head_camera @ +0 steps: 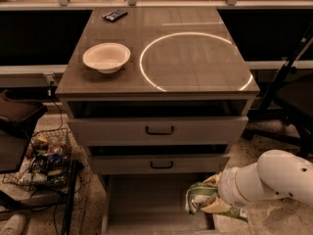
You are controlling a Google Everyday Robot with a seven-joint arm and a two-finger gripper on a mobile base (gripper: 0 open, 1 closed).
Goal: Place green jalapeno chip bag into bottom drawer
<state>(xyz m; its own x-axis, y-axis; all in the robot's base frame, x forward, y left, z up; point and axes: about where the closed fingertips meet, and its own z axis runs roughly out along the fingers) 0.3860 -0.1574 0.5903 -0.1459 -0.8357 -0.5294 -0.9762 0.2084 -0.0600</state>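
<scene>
A crumpled light-green foil chip bag with a white label patch [199, 199] sits at the lower right of the frame, bunched against the end of my white, rounded arm [276, 177], which enters from the right edge. My gripper [215, 196] is mostly hidden behind the foil and is pinched onto the bag. The bag hangs over the right side of the lowest grey-brown drawer [142, 199] - a wide, flat-floored tray pulled open at the bottom centre; whether the foil touches the drawer I cannot tell.

Above it are two shallower drawers, each with a black handle, the middle one [161, 165] and the top one [160, 130], both pulled slightly out. On the grey-brown cabinet top [195, 77] a thin glowing white ring [142, 65] fills the right half. A shallow white bowl [106, 58] stands left of the ring - a small dark packet [115, 15] lies near the back edge. A wire basket of clutter [41, 158] sits on the floor at the left.
</scene>
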